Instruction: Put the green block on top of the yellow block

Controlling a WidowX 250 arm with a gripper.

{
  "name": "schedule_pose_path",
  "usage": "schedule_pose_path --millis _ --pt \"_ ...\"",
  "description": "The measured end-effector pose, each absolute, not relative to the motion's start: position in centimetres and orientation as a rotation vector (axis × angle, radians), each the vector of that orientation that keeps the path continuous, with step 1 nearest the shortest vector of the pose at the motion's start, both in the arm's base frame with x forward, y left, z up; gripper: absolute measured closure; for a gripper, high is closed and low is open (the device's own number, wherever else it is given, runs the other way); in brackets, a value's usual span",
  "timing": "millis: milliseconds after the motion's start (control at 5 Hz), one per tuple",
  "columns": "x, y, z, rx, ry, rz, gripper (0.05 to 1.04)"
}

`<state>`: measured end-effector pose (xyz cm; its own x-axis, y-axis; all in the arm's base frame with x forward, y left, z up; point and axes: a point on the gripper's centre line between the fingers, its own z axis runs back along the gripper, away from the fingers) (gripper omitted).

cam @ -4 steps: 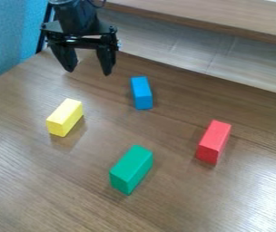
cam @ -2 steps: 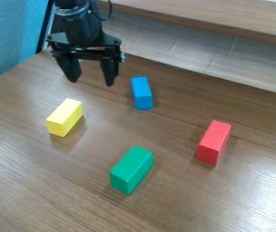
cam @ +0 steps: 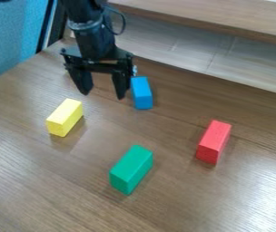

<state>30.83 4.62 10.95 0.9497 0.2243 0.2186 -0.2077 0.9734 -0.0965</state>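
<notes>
Table (cam: 49, 186), one: wood-grained, cut off at left, right and near. Ledge (cam: 213, 19), one, far right: cut off at top and right. Panel (cam: 13, 43), blue, one, far left: cut off at left and top. Arm (cam: 94, 34), one, black, far left: upper part cut off by the top edge. Gripper (cam: 103, 96), one, above the table between yellow and blue blocks: two fingers, standing apart, tips pointing down; a small pale bit at its right side, too small to make out.

Blocks, four, one of each colour, undersides hidden, all well apart. Green block (cam: 132, 168): near, middle, on the table. Red block (cam: 214, 141): right. Yellow block (cam: 65, 117): left, on the table, farther than the green. Blue block (cam: 141, 93): far, middle; whether the gripper covers its far left corner, cannot tell.
</notes>
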Motion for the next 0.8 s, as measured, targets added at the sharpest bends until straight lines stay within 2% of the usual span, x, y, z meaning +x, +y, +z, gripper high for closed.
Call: schedule_pose_path --millis 800 --pt "27.7 -2.2 6.0 -0.093 -0.121 0.018 0.083"
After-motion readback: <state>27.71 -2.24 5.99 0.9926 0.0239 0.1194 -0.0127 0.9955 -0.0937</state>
